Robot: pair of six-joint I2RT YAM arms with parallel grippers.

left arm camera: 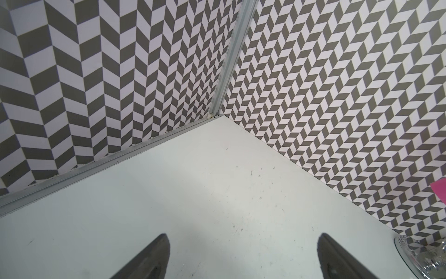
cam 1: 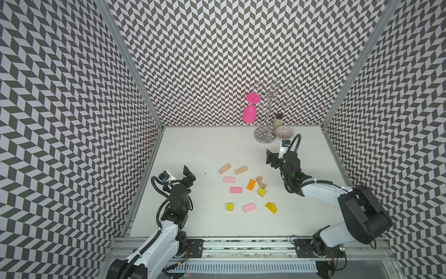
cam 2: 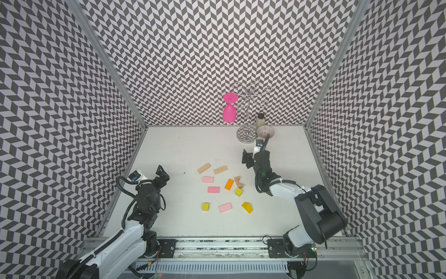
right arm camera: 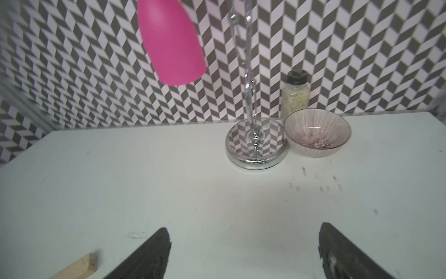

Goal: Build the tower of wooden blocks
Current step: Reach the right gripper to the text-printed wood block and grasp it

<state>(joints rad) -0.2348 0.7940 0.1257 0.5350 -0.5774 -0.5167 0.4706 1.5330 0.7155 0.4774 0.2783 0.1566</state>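
Wrist views: both jaws wide (empty).

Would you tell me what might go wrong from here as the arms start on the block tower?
1. The orange bar, tan arch and a yellow cube lie close together; an open end effector reaching for one may nudge the others.
2. The right end effector sits near the chrome stand and bowl; a careless swing might strike them.

Top views overlook the whole table [cam 1: 193, 149]; wrist views skim it.
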